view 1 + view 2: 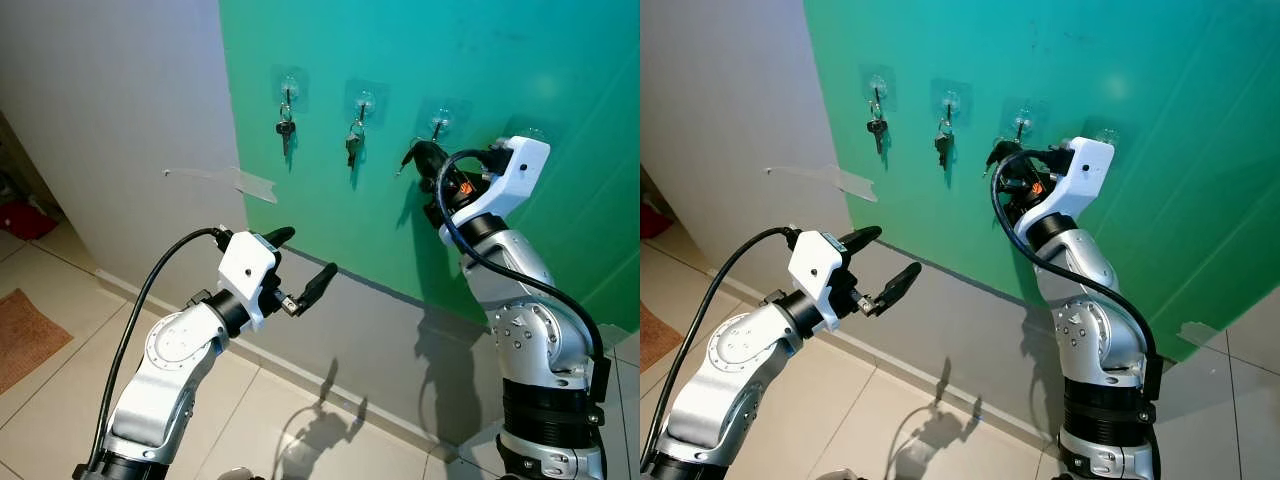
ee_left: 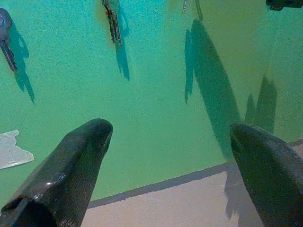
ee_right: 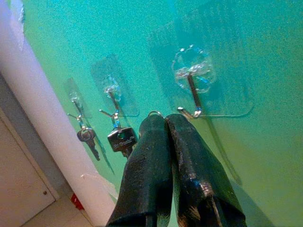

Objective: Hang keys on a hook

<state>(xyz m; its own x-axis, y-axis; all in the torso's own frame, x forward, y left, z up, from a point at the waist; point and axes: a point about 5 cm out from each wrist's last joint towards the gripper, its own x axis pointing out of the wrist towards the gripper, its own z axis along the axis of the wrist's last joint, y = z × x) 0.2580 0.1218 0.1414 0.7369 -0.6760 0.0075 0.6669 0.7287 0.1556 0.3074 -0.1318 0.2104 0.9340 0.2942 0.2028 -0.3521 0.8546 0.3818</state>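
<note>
The right pincer [image 3: 165, 124], clenched on a key ring [image 3: 154, 113], sits just beside the third hook [image 3: 191, 101] on the green wall [image 1: 520, 60]; two keys [image 1: 286, 128] hang at nine o'clock; the left pincer [image 1: 305, 262] is released, well apart, over tiled floor [image 1: 60, 400].

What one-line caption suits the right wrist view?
Right hand, shut on a key ring, nears the third hook.
</note>
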